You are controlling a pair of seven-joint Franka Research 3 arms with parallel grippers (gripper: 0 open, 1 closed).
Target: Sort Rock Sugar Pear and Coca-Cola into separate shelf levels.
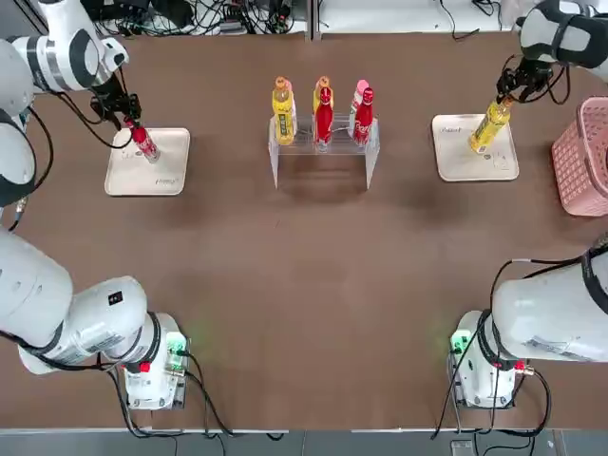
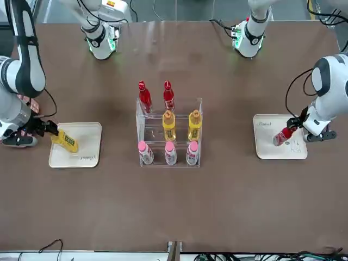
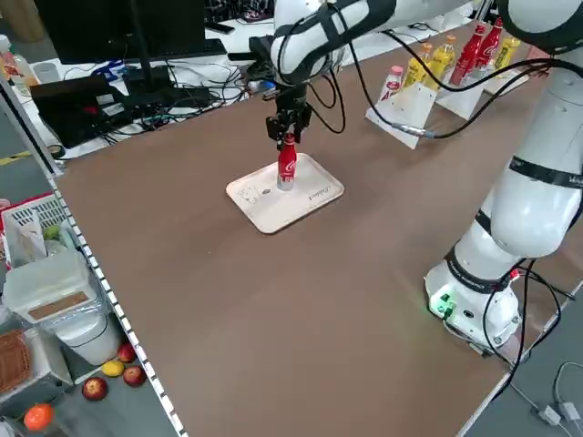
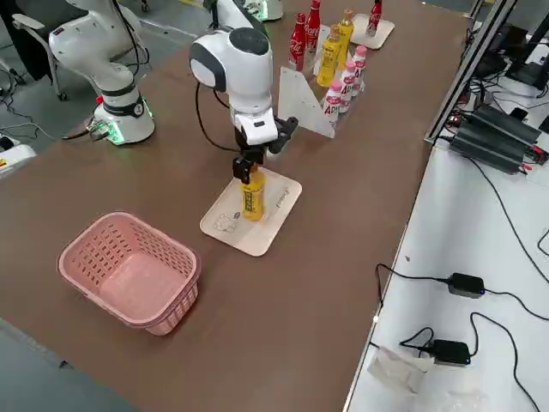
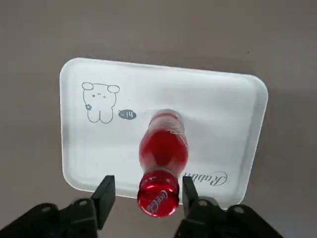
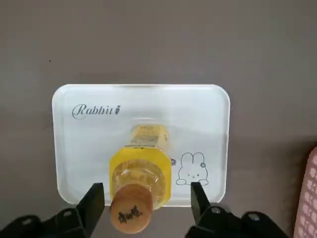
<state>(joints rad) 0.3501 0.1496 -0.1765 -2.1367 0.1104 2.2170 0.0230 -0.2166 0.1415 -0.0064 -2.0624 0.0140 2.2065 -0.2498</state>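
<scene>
On the brown counter (image 3: pixel 273 319), a white tray (image 3: pixel 314 208) with rounded corners lies flat, printed with a small drawing and lettering. A red Coca-Cola bottle (image 3: pixel 287 167) stands upright on it, its cap right at the left tool (image 3: pixel 289 135) reaching down from above. Farther along, at the counter's far side, the clear rack (image 3: pixel 410 111) carries red bottles (image 3: pixel 469 56) and yellow bottles (image 3: pixel 440 59), with a pink-capped bottle (image 3: pixel 391 84) near its edge; cables cross in front, so the rows look hard to count. Beyond the counter's edge, red apples (image 3: pixel 95 389) lie beside a white bin (image 3: pixel 55 284).
</scene>
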